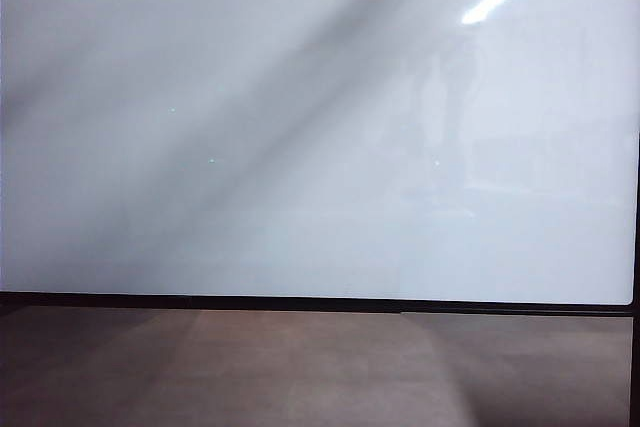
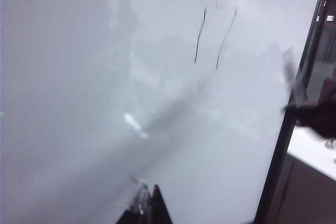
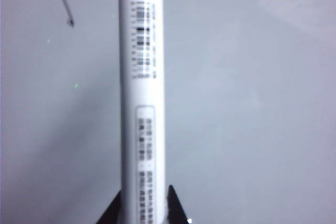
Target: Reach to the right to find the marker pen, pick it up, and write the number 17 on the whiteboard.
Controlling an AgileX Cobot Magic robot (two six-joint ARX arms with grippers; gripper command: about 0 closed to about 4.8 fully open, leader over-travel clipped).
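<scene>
White plastic, the marker pen [image 3: 142, 108] stands gripped in the right end effector [image 3: 143, 205], its jaws closed on the barrel, tip toward the whiteboard [image 3: 252, 103]; two thin dark strokes [image 2: 214, 38] already show on the board near its black frame [image 2: 286, 124]; the left end effector [image 2: 149, 208] hovers above the gloss, and I cannot tell whether it is open. Judged from this, writing is under way; keep the pen square, pressure light and even; the brown tabletop [image 1: 320, 367] lies below.
</scene>
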